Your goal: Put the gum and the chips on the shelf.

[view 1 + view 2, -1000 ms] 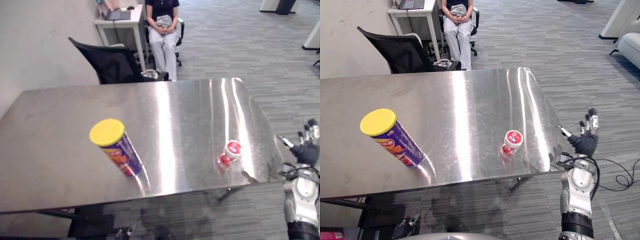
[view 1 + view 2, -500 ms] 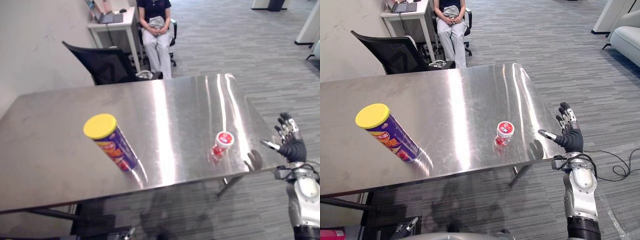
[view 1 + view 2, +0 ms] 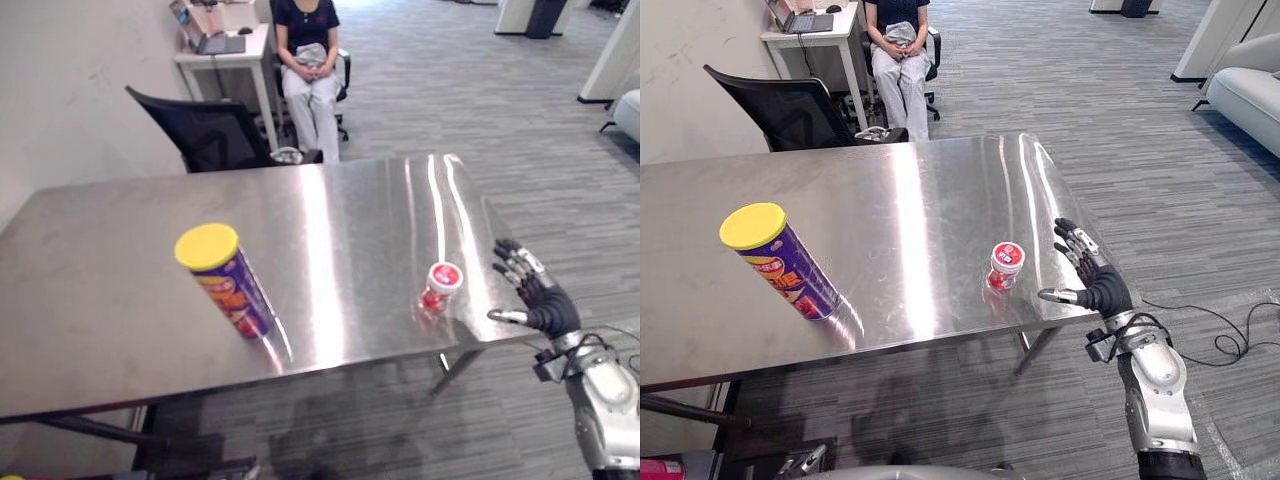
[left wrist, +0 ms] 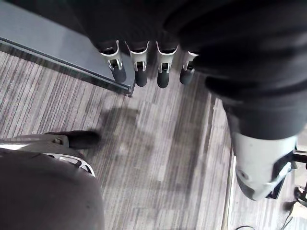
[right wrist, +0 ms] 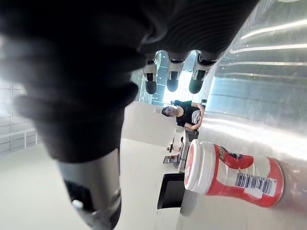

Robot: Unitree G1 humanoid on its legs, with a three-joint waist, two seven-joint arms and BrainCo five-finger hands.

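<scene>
1. Red gum jar (image 3: pixel 1006 264), white-lidded with a barcode on its label, stands near the right edge of the steel table (image 3: pixel 890 190).
2. Purple chips can (image 3: pixel 780 262), yellow-lidded, stands well apart to its left.
3. Right hand (image 3: pixel 1095 283) hovers beside the jar, fingers spread, empty.
4. Left hand (image 4: pixel 140 72), fingers straight, hangs over carpet (image 4: pixel 158 158).

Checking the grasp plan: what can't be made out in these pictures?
Chips can: print too small, eye views.
Gum: far side hidden by its own body, right wrist view.
Right hand: gap to table unclear from above, eye views.
Table's left end: cut off, right eye view.
</scene>
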